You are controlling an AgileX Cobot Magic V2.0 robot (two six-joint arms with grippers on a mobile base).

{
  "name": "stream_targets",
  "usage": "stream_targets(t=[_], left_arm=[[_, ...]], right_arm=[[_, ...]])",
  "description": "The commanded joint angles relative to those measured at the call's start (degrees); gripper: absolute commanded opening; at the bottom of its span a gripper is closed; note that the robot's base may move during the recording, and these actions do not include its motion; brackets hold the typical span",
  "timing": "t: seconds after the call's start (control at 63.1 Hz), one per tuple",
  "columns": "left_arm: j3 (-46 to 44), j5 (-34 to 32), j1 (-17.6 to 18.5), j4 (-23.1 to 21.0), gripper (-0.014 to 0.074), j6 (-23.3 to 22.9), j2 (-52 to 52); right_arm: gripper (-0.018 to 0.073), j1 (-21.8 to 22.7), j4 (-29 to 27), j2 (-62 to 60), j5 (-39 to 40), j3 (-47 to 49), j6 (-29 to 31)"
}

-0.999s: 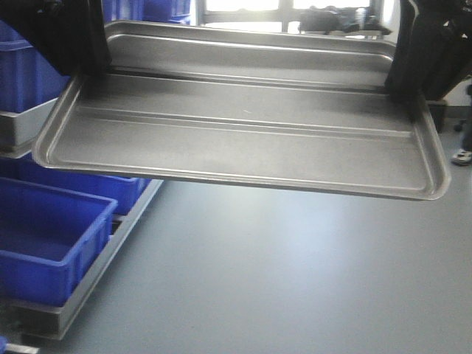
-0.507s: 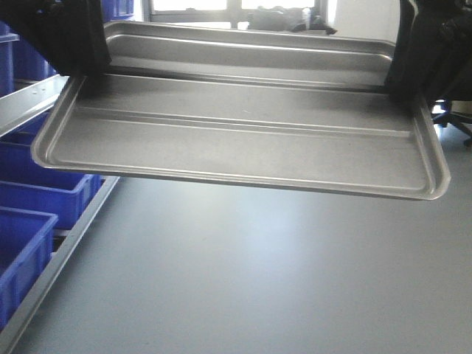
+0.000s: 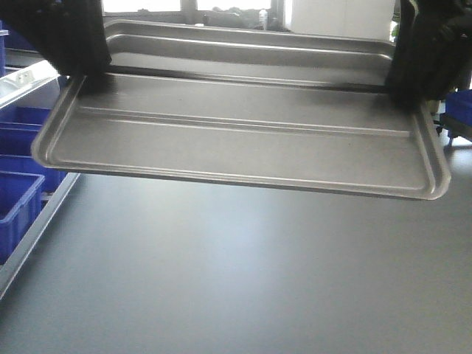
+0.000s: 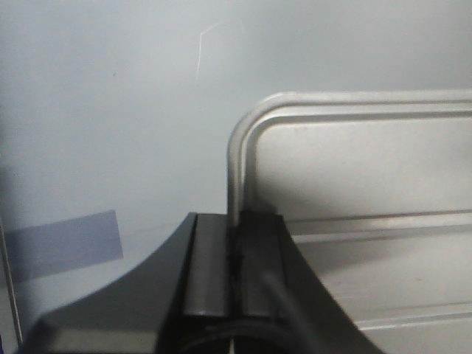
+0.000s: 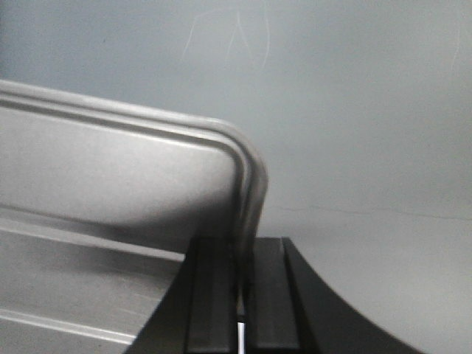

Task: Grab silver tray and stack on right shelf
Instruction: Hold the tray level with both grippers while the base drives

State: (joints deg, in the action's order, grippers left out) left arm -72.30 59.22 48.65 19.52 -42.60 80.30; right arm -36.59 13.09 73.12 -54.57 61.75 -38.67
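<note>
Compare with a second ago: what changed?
The blue plastic bins and their steel rack slid left in the front view; another blue bin appeared far right. Unchanged: shallow shiny silver tray held above the floor, left tool and right tool clamped on its rims.

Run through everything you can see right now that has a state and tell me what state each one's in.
silver tray: empty, lifted clear of the floor, gripped at both short rims.
left gripper: shut on the silver tray's left rim.
right gripper: shut on the silver tray's right rim.
blue bins: sitting on the rack at left, contents not visible.
</note>
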Motion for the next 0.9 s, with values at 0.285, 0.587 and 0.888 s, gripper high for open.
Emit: stream_targets(t=[0.285,0.587,0.888], left_arm=[[-2.2,-2.9,0.3,1.9,-0.0093,0.1,-2.1],[-2.2,-2.9,0.3,1.9,-0.0093,0.1,-2.1],[-2.2,-2.9,0.3,1.9,-0.0093,0.1,-2.1]], right_arm=[[0.0057,0.0,1.1,-1.6,1.9,1.9,1.6],[0.0057,0.0,1.1,-1.6,1.9,1.9,1.6],[0.0057,0.0,1.1,-1.6,1.9,1.9,1.6]])
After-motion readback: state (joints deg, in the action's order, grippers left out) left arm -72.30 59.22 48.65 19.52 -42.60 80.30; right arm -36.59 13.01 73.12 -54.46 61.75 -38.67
